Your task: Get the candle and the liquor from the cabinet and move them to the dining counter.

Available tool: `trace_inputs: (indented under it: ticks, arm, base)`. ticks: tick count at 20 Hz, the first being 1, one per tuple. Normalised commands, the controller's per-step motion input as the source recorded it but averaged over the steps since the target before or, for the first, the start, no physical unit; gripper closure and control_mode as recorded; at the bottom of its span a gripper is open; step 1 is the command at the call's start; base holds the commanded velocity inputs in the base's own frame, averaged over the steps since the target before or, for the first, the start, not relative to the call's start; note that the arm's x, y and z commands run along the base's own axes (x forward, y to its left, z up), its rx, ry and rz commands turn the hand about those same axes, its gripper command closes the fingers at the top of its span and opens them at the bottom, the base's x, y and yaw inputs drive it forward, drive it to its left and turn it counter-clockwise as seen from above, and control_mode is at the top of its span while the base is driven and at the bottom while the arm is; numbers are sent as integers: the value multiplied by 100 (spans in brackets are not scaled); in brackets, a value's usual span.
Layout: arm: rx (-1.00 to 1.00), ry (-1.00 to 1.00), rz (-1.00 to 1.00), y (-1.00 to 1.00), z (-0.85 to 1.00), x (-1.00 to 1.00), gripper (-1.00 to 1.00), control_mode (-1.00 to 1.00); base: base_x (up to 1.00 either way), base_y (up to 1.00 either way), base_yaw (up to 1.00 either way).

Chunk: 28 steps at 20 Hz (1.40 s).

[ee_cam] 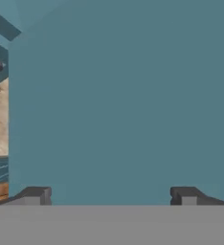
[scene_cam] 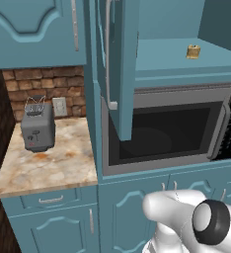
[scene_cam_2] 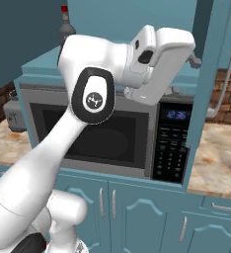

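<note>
Cabinet (scene_cam: 167, 59) doors stand open above the built-in microwave (scene_cam: 162, 128), and the teal shelf inside is exposed in both base views. Candle (scene_cam: 193, 51), a squat gold-tan jar, sits upright on that shelf toward its front edge as the left base view shows it, apart from the door edge. Liquor (scene_cam_2: 64, 24) stands on the same shelf; in the right base view its dark shoulders, narrow neck and red cap rise just behind the arm's upper link, at the shelf's left end, and its lower body is hidden by the arm. Gripper (ee_cam: 111, 195) is raised to shelf height in the right base view, where the white hand is turned toward the open right-hand door (scene_cam_2: 211, 74) with its long silver handle (scene_cam_2: 228, 74). In the hand view the two dark fingertips (ee_cam: 35, 195) stand wide apart with nothing between them, facing a flat teal panel at close range; which panel it is cannot be told. Marble counter (scene_cam: 48, 163) lies left of the microwave column and carries a grey toaster (scene_cam: 37, 126) against the brick wall, beside a wall socket (scene_cam: 59, 106). Lower teal cabinets (scene_cam: 132, 217) below are closed.
</note>
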Motion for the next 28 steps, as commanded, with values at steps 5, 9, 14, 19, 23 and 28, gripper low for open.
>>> trace_inputs:
  ticks: [5, 9, 14, 19, 23, 28]
  arm:
    - [0, -4, -2, -21, -5, -9, -100, -100]
    - [1, -14, 0, 20, 0, -33, -100, -100]
    - [6, -19, 0, 69, -3, -19, -100, -100]
    - [7, -19, 0, 80, -2, -2, -100, -100]
    - [11, -14, 0, 69, 0, 0, -100, -100]
    - [16, -12, 1, 49, 0, 0, -100, -100]
  base:
    - [0, 0, 0]
    - [0, 0, 0]
    - [0, 0, 0]
    - [0, 0, 0]
    - [0, 0, 0]
    - [0, 0, 0]
